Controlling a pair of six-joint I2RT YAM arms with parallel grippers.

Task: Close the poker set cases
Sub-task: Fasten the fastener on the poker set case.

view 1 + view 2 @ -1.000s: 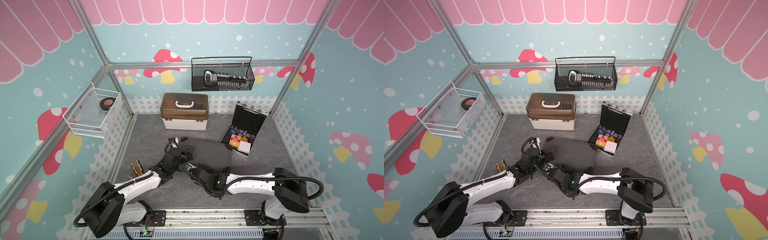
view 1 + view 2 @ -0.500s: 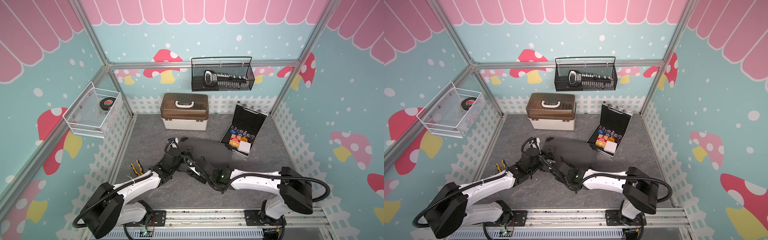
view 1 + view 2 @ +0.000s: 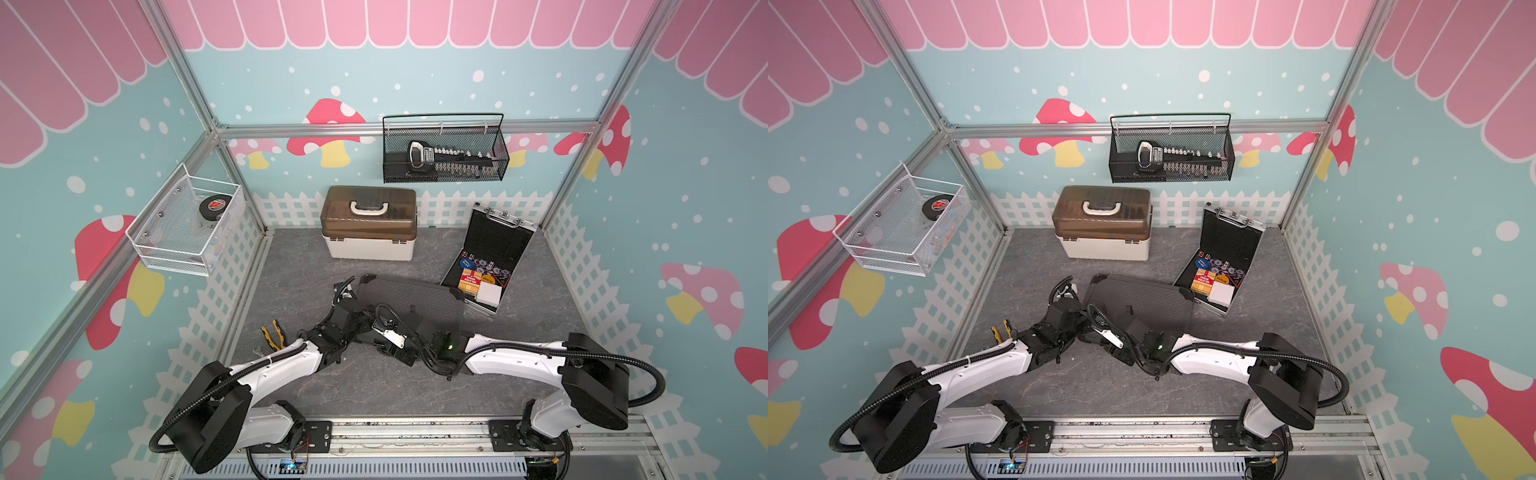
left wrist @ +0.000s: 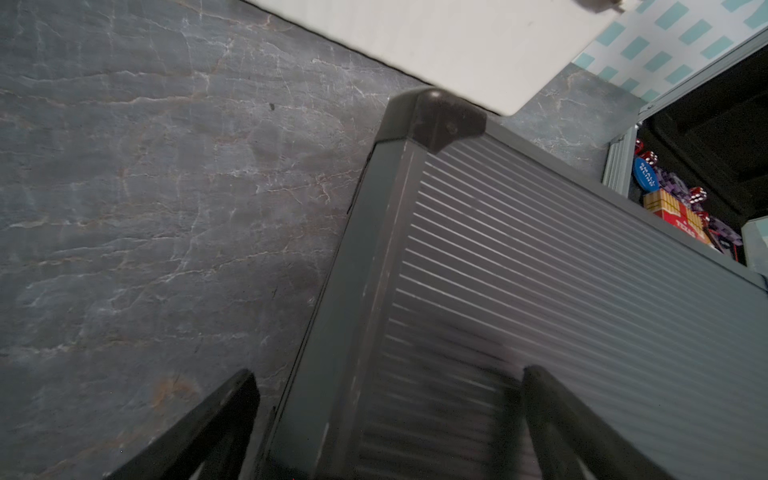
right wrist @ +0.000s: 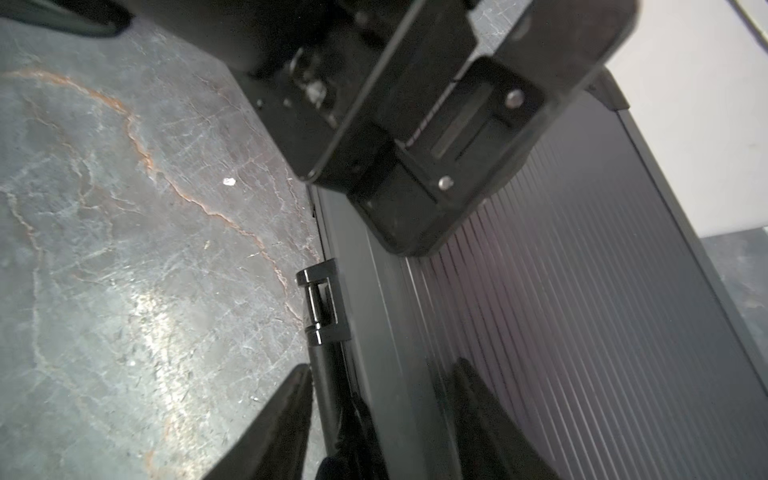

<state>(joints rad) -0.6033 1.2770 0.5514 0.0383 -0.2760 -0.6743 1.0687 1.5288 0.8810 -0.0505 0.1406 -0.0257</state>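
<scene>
A large black ribbed briefcase with black corner guards (image 3: 415, 297) lay flat, lid down, in the middle of the grey marbled floor (image 3: 299, 266). Just beside its far right corner, a smaller silver aluminium case (image 3: 496, 241) sat with its lid propped upright over poker chips (image 3: 484, 264). The left gripper (image 4: 388, 372) was spread wide across the black briefcase's left edge, while the right gripper (image 5: 382, 365) held its jaws apart astride the front rim and black handle (image 5: 322, 307).

At two o'clock, a round blue plastic button (image 4: 646, 179) reads "SMALL BLIND"; a red-and-yellow card box (image 4: 677, 216), "TEXAS".
</scene>
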